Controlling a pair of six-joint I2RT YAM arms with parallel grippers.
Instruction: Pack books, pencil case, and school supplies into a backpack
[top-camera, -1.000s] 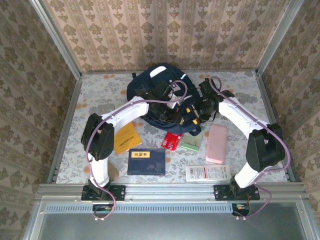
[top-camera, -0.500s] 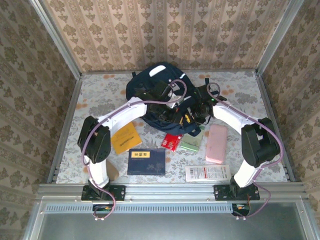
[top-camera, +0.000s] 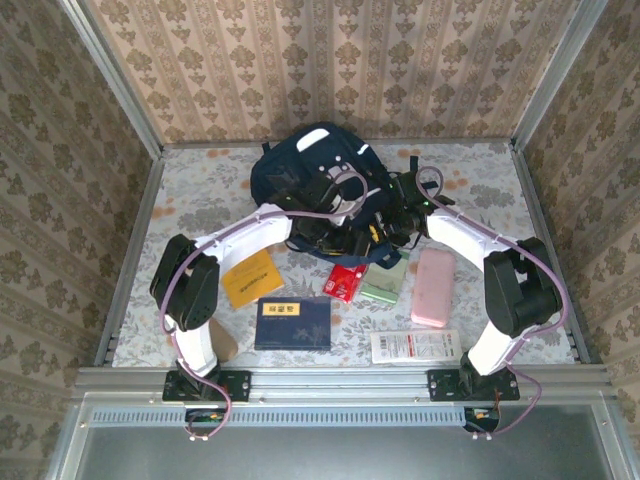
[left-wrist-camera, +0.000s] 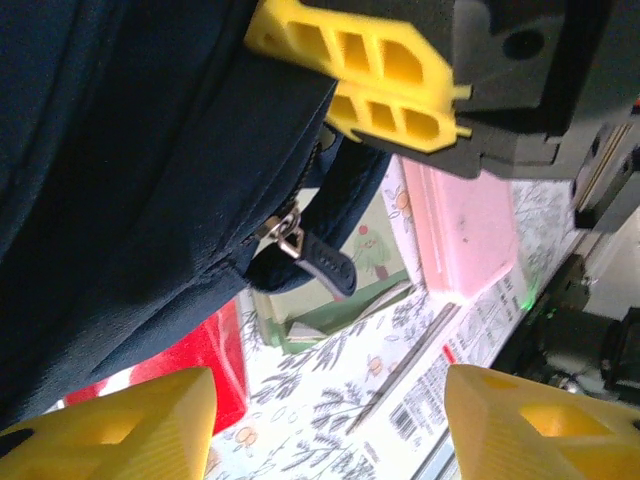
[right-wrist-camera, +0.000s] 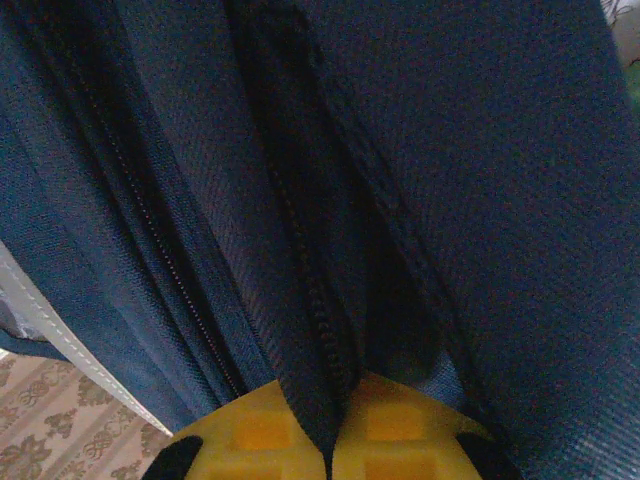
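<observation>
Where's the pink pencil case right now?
In the top view the pink pencil case lies on the right, just right of the pale green packet and beyond the long white packet.

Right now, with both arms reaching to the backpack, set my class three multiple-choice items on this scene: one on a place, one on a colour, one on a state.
1. Where on the table does the long white packet lie?
A at the far edge
B by the near edge, close to the arms' bases
C at the left edge

2. What colour is the pencil case?
A pink
B black
C yellow

3. How is the right gripper?
A open wide
B shut on nothing
C shut on the backpack fabric

Answers:
1 B, it lies flat in front of the right arm's base.
2 A, the case is plainly pink.
3 C, the wrist view shows a navy fold pinched between its fingers.
</observation>
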